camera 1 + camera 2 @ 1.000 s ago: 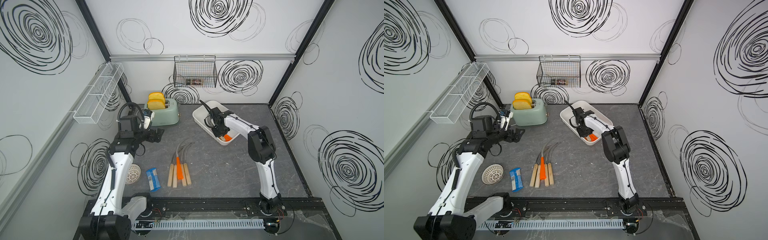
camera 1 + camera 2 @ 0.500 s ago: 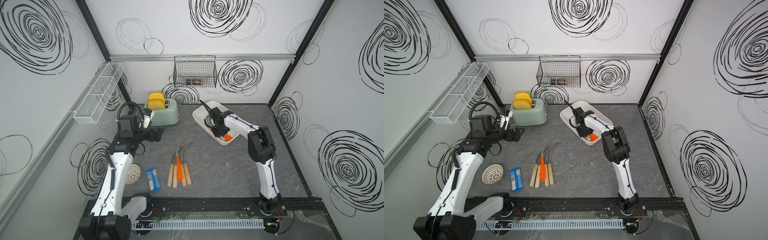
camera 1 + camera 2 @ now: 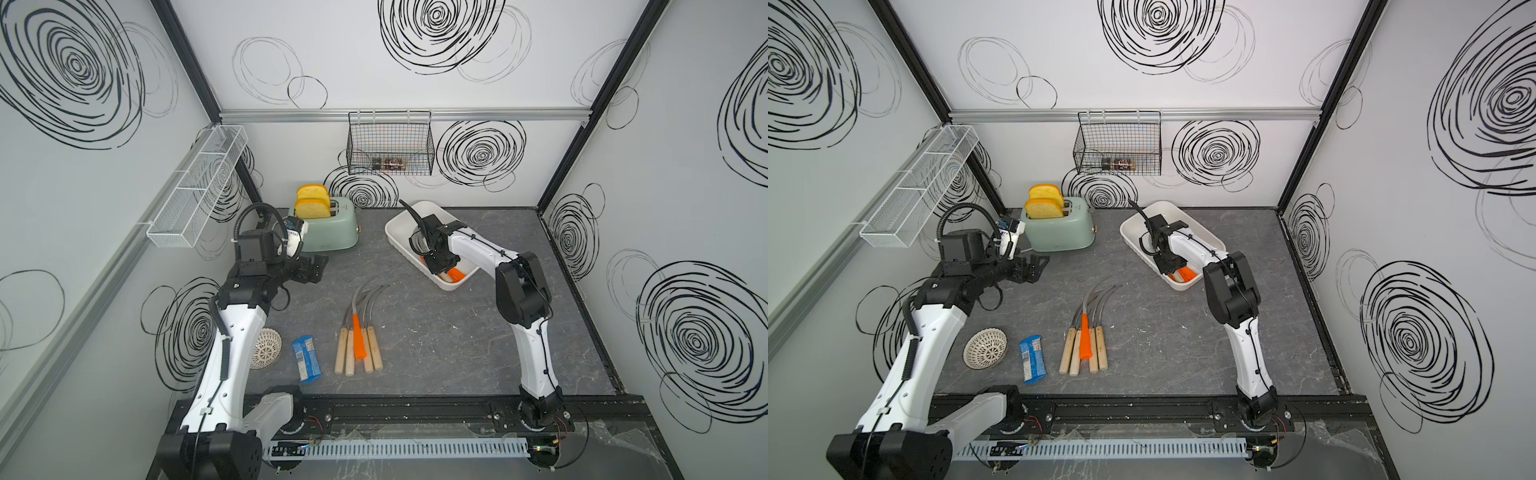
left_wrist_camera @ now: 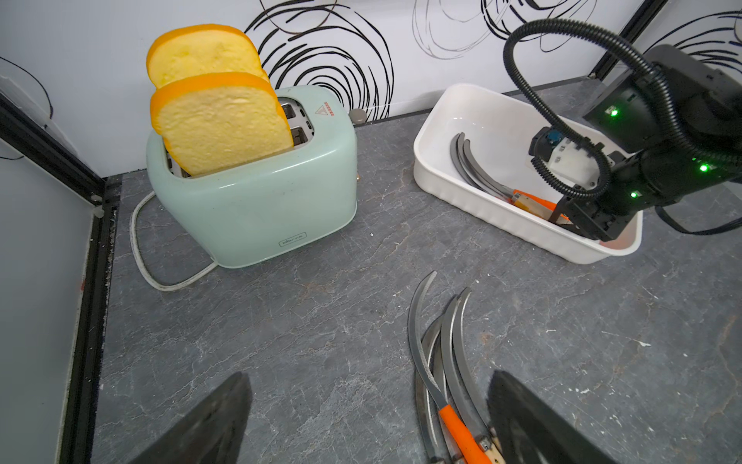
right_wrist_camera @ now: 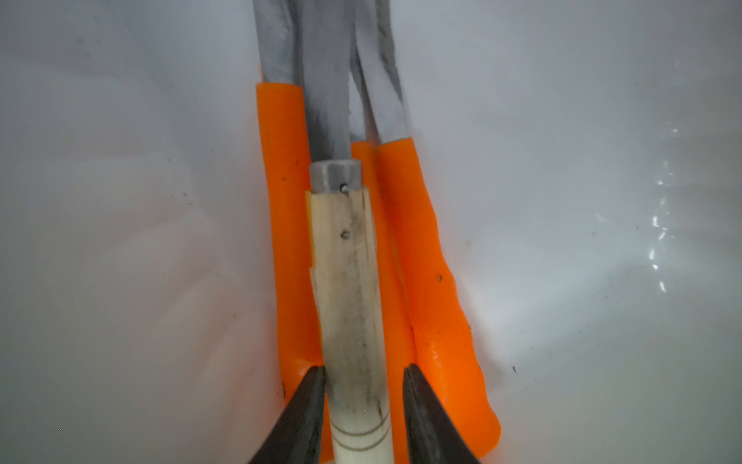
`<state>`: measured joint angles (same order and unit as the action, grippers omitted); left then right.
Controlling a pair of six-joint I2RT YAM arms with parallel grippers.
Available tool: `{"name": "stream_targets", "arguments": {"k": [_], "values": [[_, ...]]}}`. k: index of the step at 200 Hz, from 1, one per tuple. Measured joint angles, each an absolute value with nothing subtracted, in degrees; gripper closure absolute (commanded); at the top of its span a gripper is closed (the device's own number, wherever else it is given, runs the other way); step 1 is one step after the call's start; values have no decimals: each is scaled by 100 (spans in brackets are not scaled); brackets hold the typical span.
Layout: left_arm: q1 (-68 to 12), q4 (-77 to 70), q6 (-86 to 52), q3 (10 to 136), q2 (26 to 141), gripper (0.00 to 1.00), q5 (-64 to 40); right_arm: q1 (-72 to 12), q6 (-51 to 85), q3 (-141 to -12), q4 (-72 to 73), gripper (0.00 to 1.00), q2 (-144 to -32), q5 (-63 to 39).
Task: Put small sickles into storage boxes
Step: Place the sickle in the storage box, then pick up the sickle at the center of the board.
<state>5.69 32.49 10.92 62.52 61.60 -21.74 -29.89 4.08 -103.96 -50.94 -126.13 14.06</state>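
Note:
Several small sickles lie bundled mid-table, most with pale wooden handles and one with an orange handle. More small sickles lie in the white storage box at the back. My right gripper reaches down into that box. Its jaws straddle a wooden-handled sickle that rests on orange-handled ones. One finger touches the handle and a thin gap shows at the other. My left gripper hovers wide open and empty beside the toaster, near the blade tips.
A mint toaster holding two bread slices stands back left, its cord trailing on the table. A white mesh dome and a blue packet lie front left. A black wire basket and a white mesh rack hang on the walls.
Both arms stay about where they were. The right gripper's jaws have eased apart a little around the wooden handle inside the box.

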Motion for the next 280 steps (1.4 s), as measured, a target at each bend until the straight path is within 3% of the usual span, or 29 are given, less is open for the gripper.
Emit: {"name": "stream_targets", "arguments": {"k": [50,105,176,280], "values": [[569,3258,1066,6254,6163,4,-2161,-2862,668,-10412,-5057,63,-12258,1431],[574,3297,1050,6257,6300,4,-2023,-2886,1197,-10049,-4703,62,-10707,803],[631,3295,1050,6165,6464,4,-2014,-4786,1758,-8361,-4246,63,-9555,56],[692,3310,1059,5996,6460,4,-2032,-6563,2930,-7787,-3280,63,-10082,-257]]}}
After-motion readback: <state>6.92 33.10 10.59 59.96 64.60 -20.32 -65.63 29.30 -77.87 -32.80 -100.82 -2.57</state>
